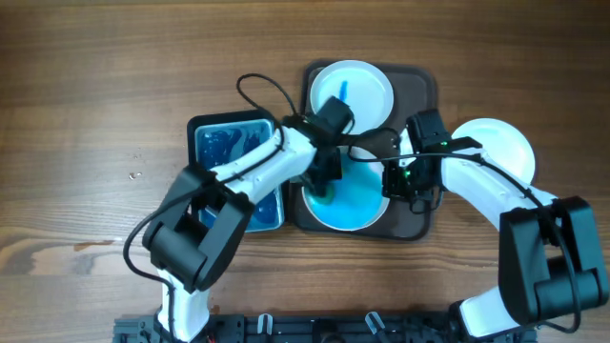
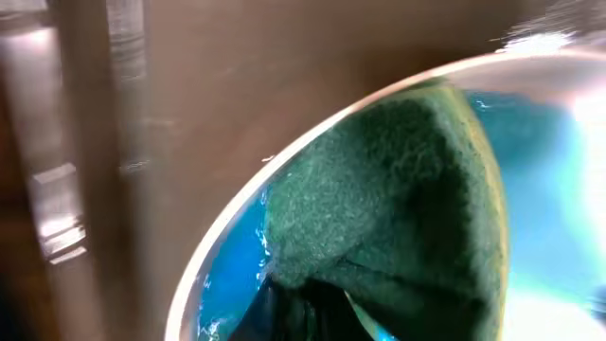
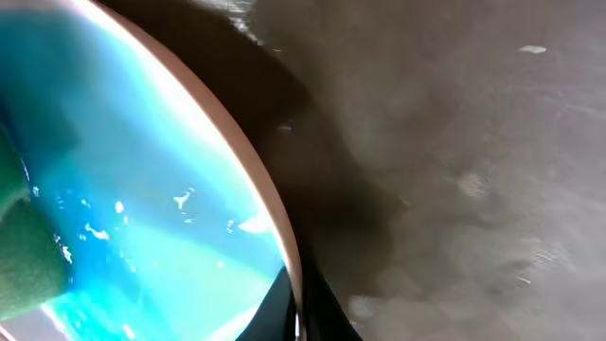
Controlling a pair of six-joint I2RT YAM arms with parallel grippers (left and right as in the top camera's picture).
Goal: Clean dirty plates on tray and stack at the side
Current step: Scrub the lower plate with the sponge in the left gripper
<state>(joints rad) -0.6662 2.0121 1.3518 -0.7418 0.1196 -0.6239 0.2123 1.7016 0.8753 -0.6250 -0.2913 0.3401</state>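
Scrubbing step. My left fingers [image 1: 322,186] grip a green sponge [image 2: 398,208], pressed onto the blue-filmed near plate [image 1: 357,208] on the tray [image 1: 421,84], mid-table. My right fingers [image 1: 396,183] pinch its rim, apparently to steady it. A side plate [image 1: 496,148] waits toward the right edge.

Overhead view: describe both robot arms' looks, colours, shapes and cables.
The left arm and right arm match: rounded white links, boxy black joint housings, black wrists. Thin black cables loop off the left; a green light glows at the right wrist.

Two plates [image 1: 351,90] on tray [image 1: 416,86], third plate [image 1: 500,143] right
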